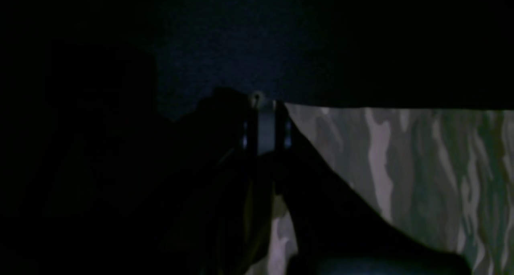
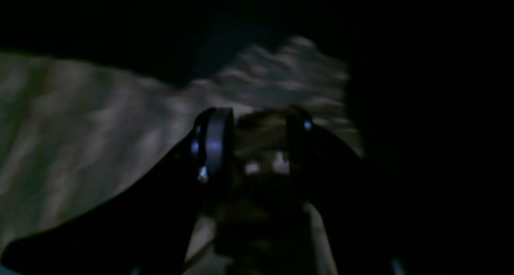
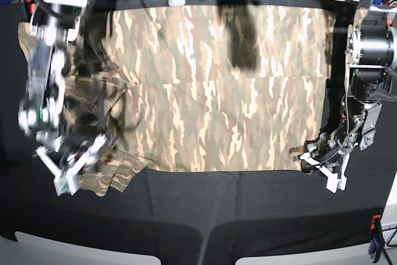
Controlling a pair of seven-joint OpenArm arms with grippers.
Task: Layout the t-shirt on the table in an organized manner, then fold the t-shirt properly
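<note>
Only my base view shows the whole t-shirt (image 3: 217, 85), spread flat across the black bench (image 3: 205, 215). The wrist views are dark close-ups. My left claw (image 3: 310, 156) sits at the shirt's near corner, pinched closed on the t-shirt's edge. My right claw (image 3: 71, 159) is partly parted above the bunched sleeve fabric.

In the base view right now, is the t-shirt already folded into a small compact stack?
No: the t-shirt lies spread wide across the table, with only one crease line running across its middle.
</note>
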